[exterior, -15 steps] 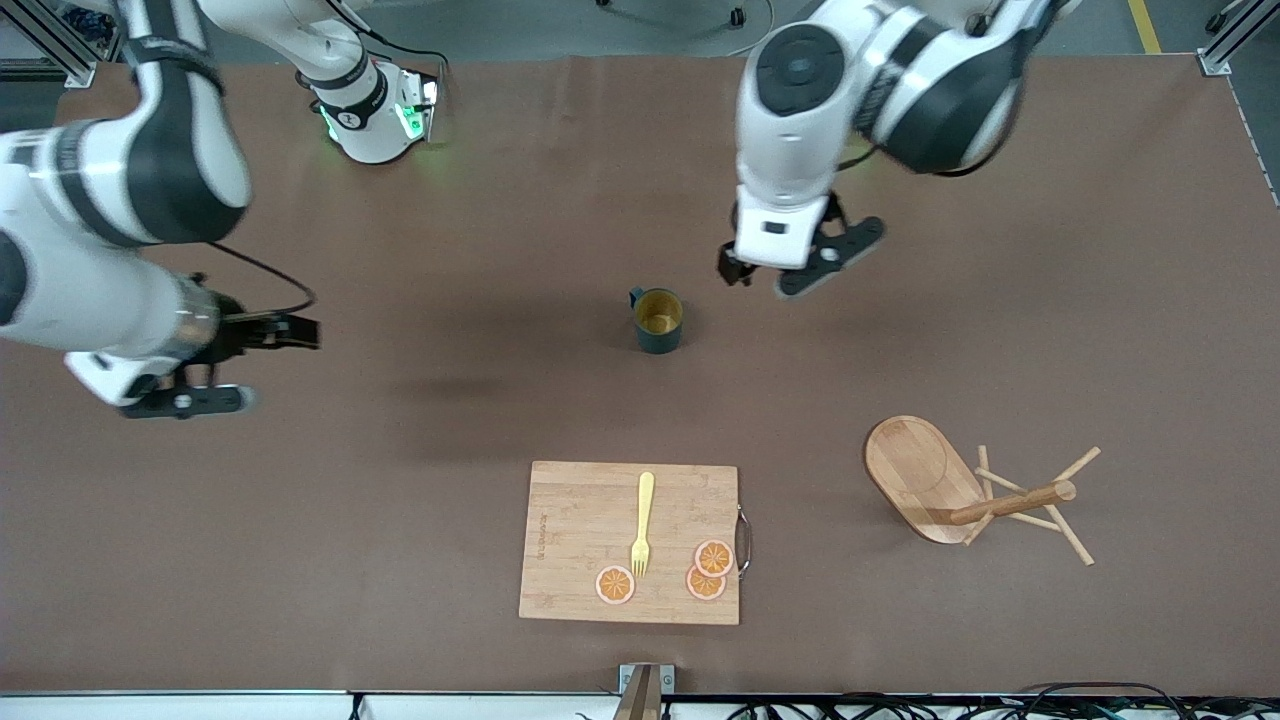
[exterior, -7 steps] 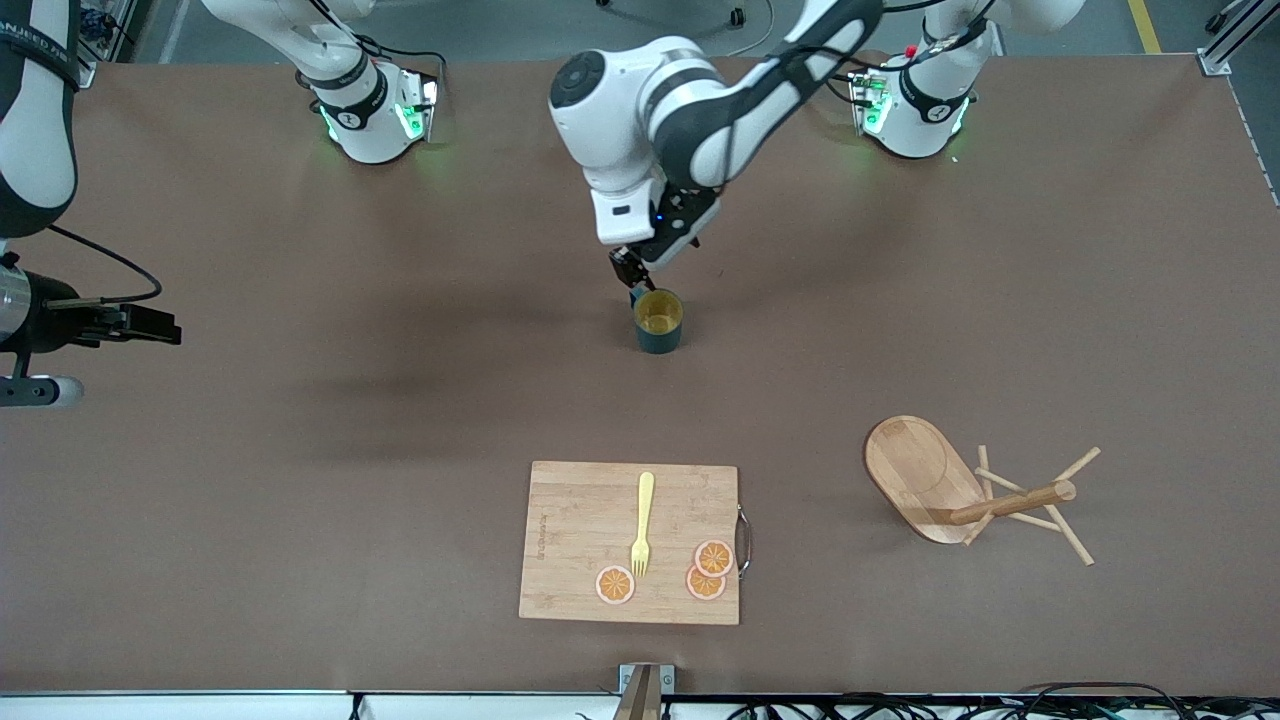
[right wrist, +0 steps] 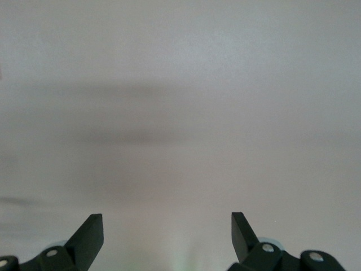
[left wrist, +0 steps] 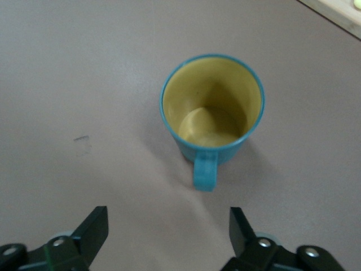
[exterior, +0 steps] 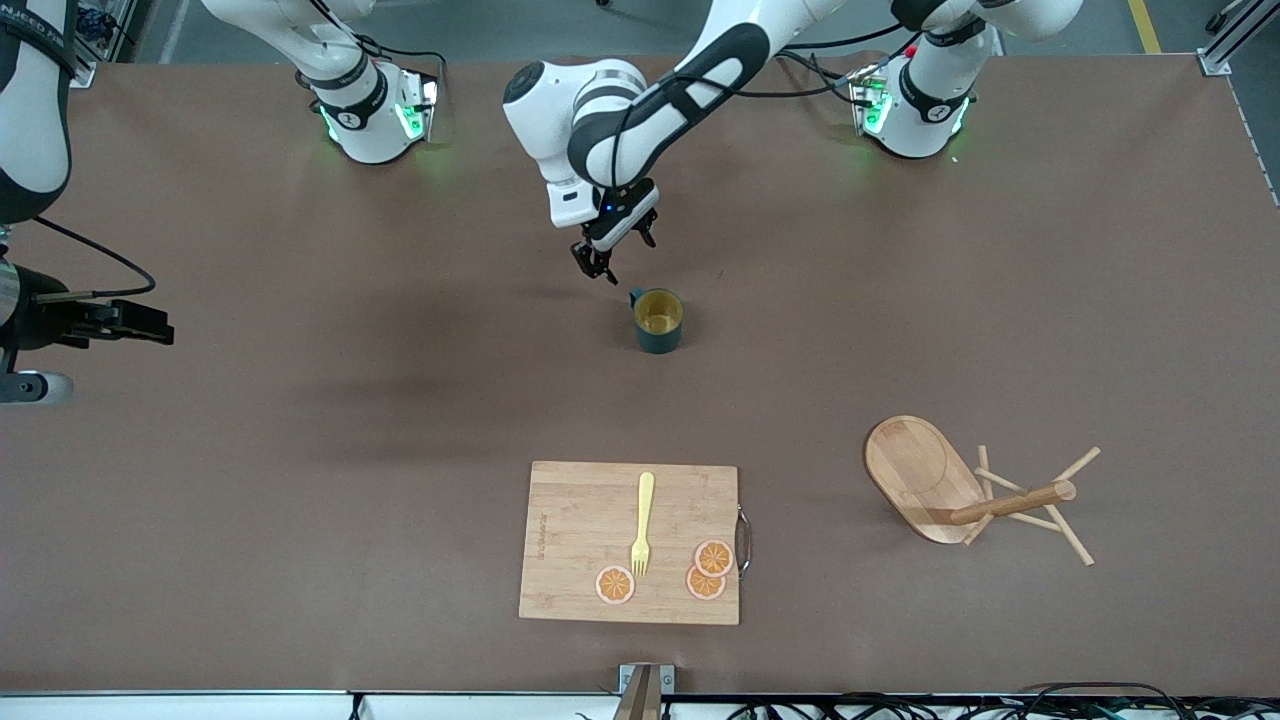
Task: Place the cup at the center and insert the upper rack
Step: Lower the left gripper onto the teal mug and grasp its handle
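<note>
The cup (exterior: 659, 319) stands upright on the brown table (exterior: 300, 480) near its middle, its small handle (left wrist: 205, 173) turned toward the left gripper (exterior: 612, 254), which hovers just beside it with fingers spread wide and empty. To take the cup well, the gripper should probably come down squarely over the handle or rim, so the fingers straddle it without nudging it over. The mug tree (exterior: 975, 493) lies on its side toward the left arm's end, nearer the front camera than the cup. The cutting board (exterior: 570, 520) with fork (exterior: 642, 524) and orange slices (exterior: 705, 570) lies nearer still. Bare table surrounds the cup. The right gripper (right wrist: 166, 240) waits, open, over the table's edge at its own end.
</note>
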Tool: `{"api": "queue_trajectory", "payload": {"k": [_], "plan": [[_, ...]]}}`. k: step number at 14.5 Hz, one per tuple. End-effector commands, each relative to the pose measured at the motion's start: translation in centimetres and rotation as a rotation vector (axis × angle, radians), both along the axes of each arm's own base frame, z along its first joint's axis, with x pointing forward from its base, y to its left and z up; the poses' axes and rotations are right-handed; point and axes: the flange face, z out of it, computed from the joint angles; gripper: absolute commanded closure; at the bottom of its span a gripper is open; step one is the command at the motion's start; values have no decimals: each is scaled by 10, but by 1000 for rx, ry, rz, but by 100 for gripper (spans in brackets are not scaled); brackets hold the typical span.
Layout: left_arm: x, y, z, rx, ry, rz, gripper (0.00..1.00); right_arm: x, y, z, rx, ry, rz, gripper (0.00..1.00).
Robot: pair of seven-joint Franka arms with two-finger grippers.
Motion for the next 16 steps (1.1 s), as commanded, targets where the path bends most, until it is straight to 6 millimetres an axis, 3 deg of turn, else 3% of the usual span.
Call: {"api": "queue_trajectory", "payload": {"k": [1,7,10,13,15,16], "plan": [[-1,-6,-17,21,-91,10,10,-4,3,6,-2,12,-3,0],[4,-1,-45,95,-193,-34,25,-31,6,34,11,-15,3,0],[9,-4,-51,96,-203,-36,32,-44,-4,45,17,-22,-50,0],[9,-3,-56,102,-199,-38,57,-54,7,56,25,-38,-53,0],[11,-5,-53,98,-200,-39,88,-65,16,63,24,-38,-53,0],[11,-5,-53,99,-199,-40,97,-71,17,66,25,-38,-52,0]]}}
